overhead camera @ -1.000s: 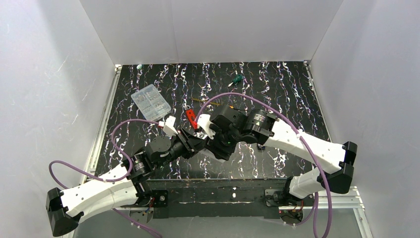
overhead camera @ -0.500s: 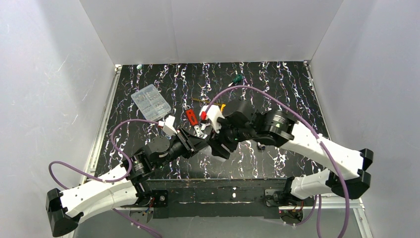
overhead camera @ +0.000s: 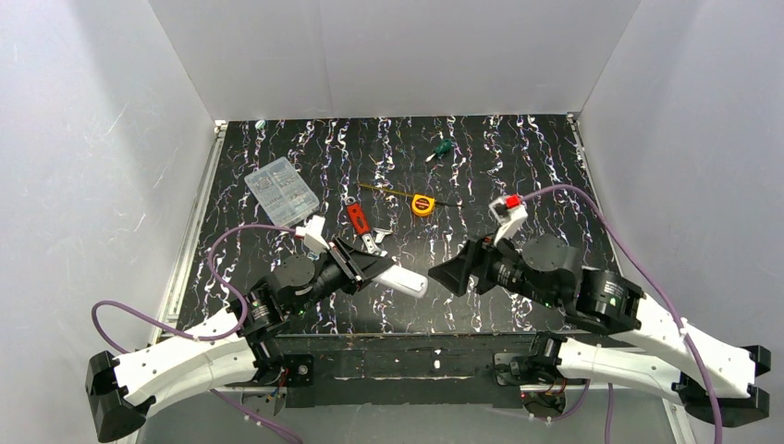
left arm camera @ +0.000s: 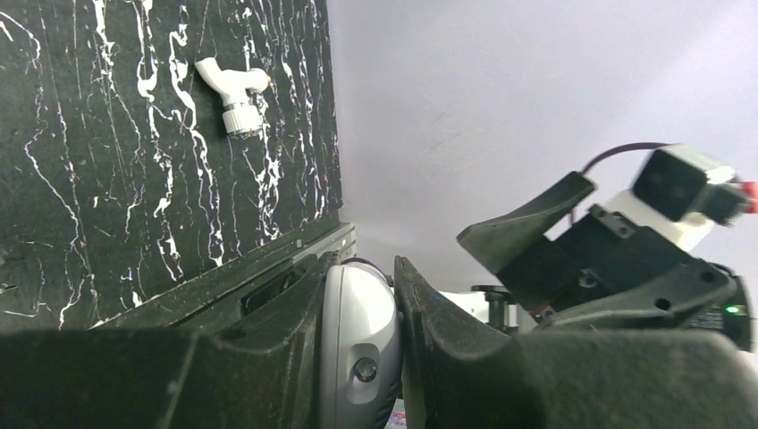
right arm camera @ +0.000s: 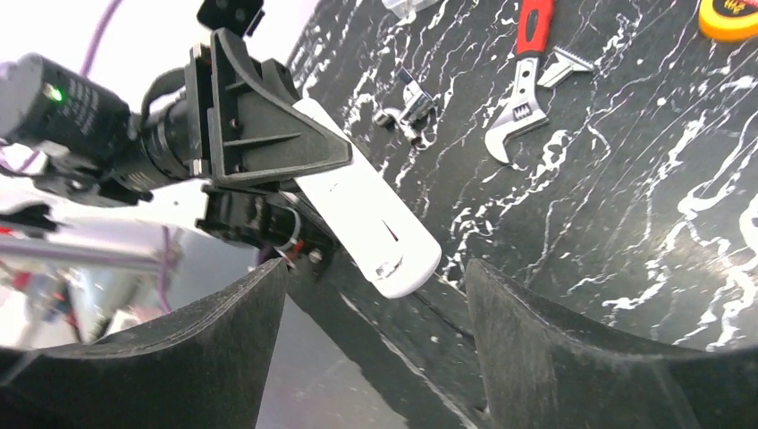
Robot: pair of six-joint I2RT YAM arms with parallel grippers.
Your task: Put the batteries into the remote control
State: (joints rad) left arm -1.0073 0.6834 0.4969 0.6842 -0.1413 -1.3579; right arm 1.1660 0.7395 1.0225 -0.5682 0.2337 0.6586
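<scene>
Remote control: clamped side to side between the two fingers of the left end effector, close to the near edge of the worktop, a little left of its middle. Carried tilted above the black marbled surface. Juts out past the gripping fingers, open battery compartment turned to the right wrist camera, rounded free end pointing at the right end effector. Near that end effector, not touching it.

Right end effector: fingers spread wide, holding nothing, facing the remote's free end from the right, also by the near edge.

Elsewhere, from big to small: clear compartment box toward the far-left corner; red-handled wrench and yellow tape measure near the worktop's middle; green-handled screwdriver closer to the far edge; white angled fitting; cluster of silvery metal bits just beside the wrench's jaw end.
</scene>
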